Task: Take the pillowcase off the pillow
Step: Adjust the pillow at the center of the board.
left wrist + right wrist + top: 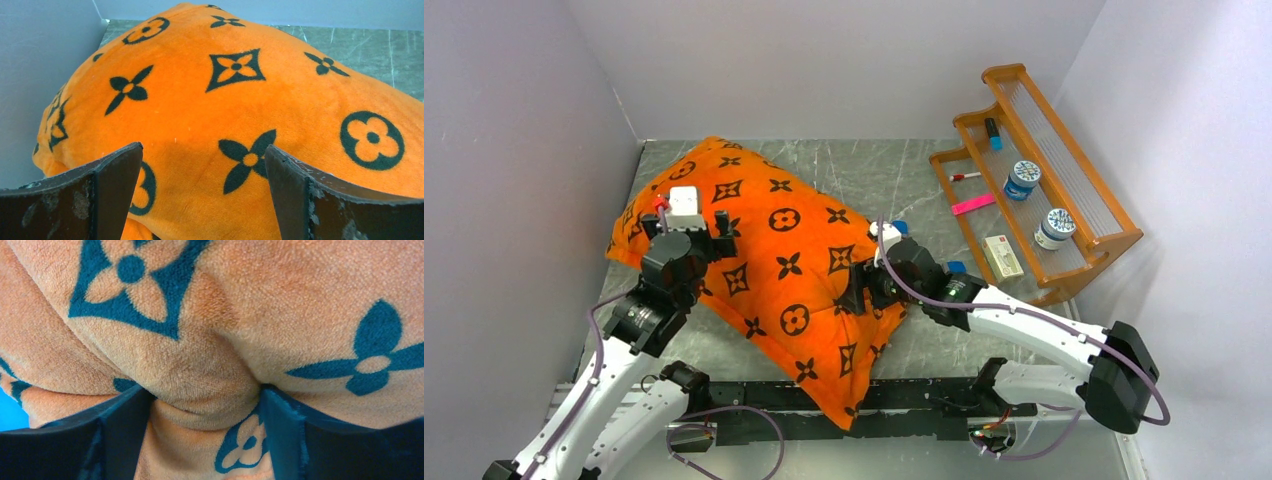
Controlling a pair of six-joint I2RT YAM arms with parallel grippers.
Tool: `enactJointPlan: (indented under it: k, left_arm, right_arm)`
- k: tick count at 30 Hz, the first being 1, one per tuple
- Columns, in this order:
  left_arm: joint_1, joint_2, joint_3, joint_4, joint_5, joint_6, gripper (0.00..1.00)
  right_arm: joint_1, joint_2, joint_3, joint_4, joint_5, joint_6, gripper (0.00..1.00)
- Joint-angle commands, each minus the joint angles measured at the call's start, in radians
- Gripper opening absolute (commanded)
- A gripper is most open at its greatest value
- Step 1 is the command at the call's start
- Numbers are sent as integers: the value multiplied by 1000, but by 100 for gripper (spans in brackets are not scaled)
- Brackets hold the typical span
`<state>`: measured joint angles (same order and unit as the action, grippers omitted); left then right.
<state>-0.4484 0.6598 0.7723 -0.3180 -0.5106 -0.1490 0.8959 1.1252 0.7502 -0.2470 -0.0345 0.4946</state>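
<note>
The bright orange plush pillowcase with dark flower and star motifs lies stuffed full on the grey marbled worktop. Its long axis runs from the far-left corner to the middle of the near edge. The white pillow is nowhere exposed. The left claw hangs over the far-left end, jaws spread wide and holding nothing. The right claw presses into the right-hand long side, jaws also wide. Only the right wrist view shows a fold swelling between its fingers, not yet pinched, I judge. The top view alone gives the whole lie. No view shows the case's open end.
</note>
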Motion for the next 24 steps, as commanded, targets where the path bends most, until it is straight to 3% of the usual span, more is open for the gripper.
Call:
enactJointPlan:
  k: [1,3,8,13,19,24]
  left_arm:
    - [4,46,36,6,58,-36,97]
    - [4,77,71,-17,69,-44,97]
    - [6,196,199,-74,72,-42,97]
    - [61,354,344,-138,83,-22,97]
    - [302,527,502,-187,308,-25,97]
    - [410,690,611,-216,421,-34,97]
  right_arm:
    - [-33,31,-89,32,-11,1,72]
    - [-37,31,-105,43,-9,-5,57]
    - [-40,10,-137,77,-17,-26,1]
    - [-40,-25,-157,100,-13,-52,0]
    - [-40,-45,-172,132,-24,-82,0]
    - [-41,-36,-168,155,-57,-106,0]
